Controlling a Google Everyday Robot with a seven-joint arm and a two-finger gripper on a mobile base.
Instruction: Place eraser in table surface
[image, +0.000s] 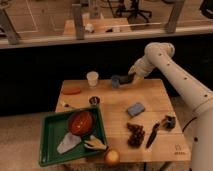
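Observation:
My gripper (119, 80) hangs over the back edge of the light wooden table surface (150, 97), just right of a blue cup (92, 78). It is shut on a small dark block, the eraser (125, 79), and holds it high above the tabletop. My white arm comes in from the right and partly hides the hand.
A blue-grey block (135, 109) lies mid-table. A black-handled knife (152, 134), dark grapes (135, 135) and a small dark object (169, 121) lie at the front right. A green tray (50, 120) with a red bowl (81, 121) sits front left. A small dark cup (94, 100) and a yellow fruit (112, 157) stand nearby.

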